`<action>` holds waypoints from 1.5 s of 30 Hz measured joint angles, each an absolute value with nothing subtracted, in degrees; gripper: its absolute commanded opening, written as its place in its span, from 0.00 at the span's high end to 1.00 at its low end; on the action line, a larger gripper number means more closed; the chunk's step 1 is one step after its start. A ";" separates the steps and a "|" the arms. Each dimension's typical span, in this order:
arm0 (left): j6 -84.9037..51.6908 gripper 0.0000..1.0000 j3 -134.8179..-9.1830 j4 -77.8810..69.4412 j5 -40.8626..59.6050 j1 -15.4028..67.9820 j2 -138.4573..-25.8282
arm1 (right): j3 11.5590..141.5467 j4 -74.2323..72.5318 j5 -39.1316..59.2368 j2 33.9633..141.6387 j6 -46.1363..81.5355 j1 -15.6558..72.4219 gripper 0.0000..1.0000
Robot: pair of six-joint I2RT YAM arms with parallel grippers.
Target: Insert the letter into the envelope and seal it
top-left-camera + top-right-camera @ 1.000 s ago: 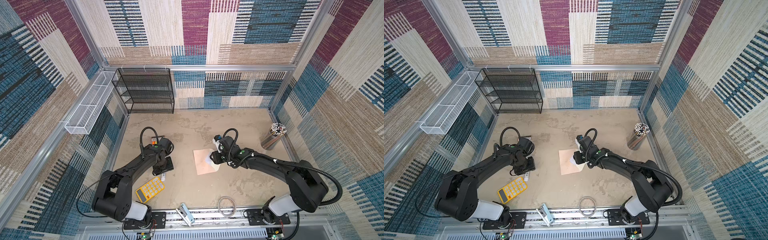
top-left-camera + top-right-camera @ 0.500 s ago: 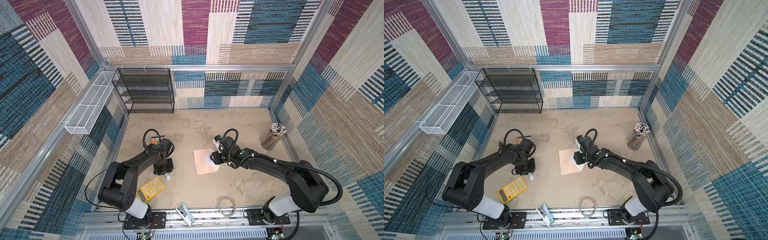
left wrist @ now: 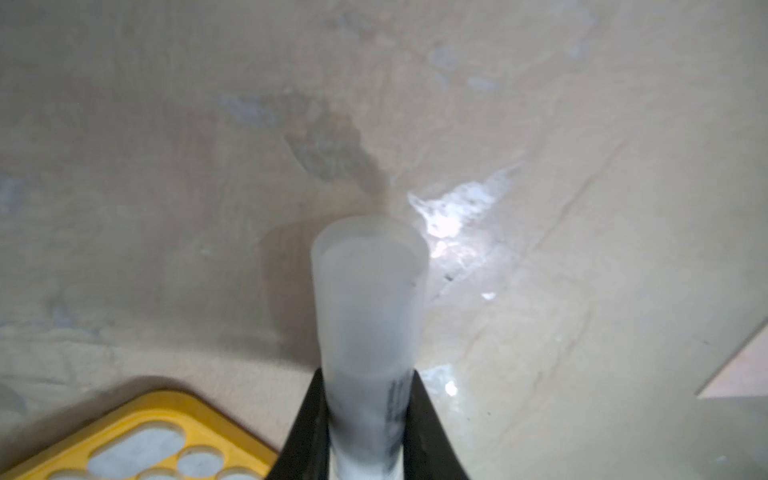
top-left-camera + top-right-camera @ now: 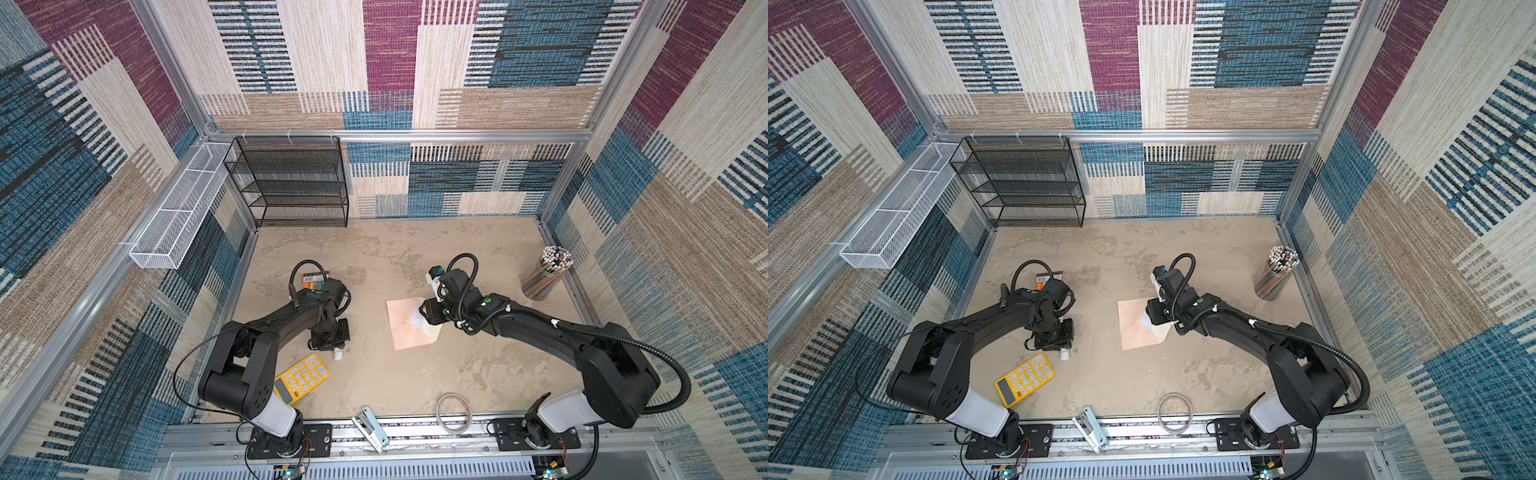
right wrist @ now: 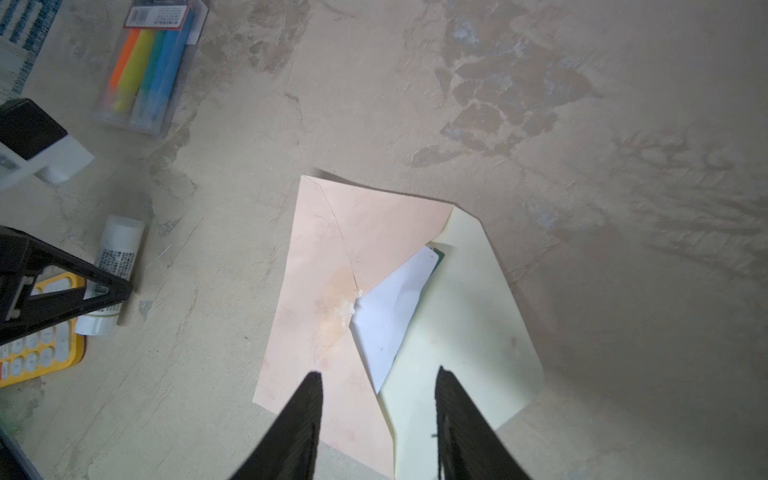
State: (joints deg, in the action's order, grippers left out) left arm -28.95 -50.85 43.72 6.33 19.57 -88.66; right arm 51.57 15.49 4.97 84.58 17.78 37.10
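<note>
The peach-pink envelope (image 4: 405,328) (image 4: 1133,328) (image 5: 332,249) lies flat mid-table with its cream flap (image 5: 465,332) folded open. The white letter (image 5: 390,307) (image 4: 415,318) is tucked inside, and a triangle of it with a green edge shows at the mouth. My right gripper (image 5: 379,371) (image 4: 426,313) hovers open over the envelope's right side, holding nothing. My left gripper (image 3: 368,372) (image 4: 332,345) is shut on a white glue stick (image 3: 370,291) (image 5: 112,266) (image 4: 1064,353) low over the table left of the envelope. Its fingers (image 5: 83,291) press both sides of the tube.
A yellow calculator (image 4: 301,376) (image 3: 137,440) lies just in front of the left gripper. A highlighter pack (image 5: 145,66) sits behind the left arm. A pencil cup (image 4: 546,272) stands far right, a black mesh rack (image 4: 291,183) at the back left, a tape ring (image 4: 453,413) and stapler (image 4: 370,426) at the front edge.
My left gripper's jaws have narrowed onto the glue stick, and the left arm has shifted slightly. The right arm and the envelope have not moved.
</note>
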 measured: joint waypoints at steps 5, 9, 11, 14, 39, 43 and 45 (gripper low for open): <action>-27.62 0.83 -53.25 43.94 8.08 21.02 -81.80 | 52.45 15.27 5.89 81.97 17.78 37.10 0.52; -26.57 0.84 -58.13 44.45 9.78 22.81 -76.66 | 52.45 13.96 8.10 79.35 17.76 37.04 0.51; -25.63 0.84 -61.45 44.56 10.85 23.75 -74.72 | 52.45 12.69 9.58 77.95 17.08 37.01 0.51; -24.58 0.84 -66.11 44.29 11.46 24.97 -73.21 | 52.29 10.37 12.21 76.18 15.75 37.01 0.50; -29.78 0.80 -68.27 8.56 30.15 33.76 -79.83 | 37.50 -20.75 30.83 64.12 17.21 36.99 0.38; -30.63 0.80 -68.79 6.13 30.50 34.85 -80.68 | 37.52 -21.65 29.34 64.90 18.02 36.88 0.38; -31.14 0.82 -68.82 5.45 30.57 35.18 -80.73 | 37.52 -21.63 28.82 64.90 18.26 36.60 0.38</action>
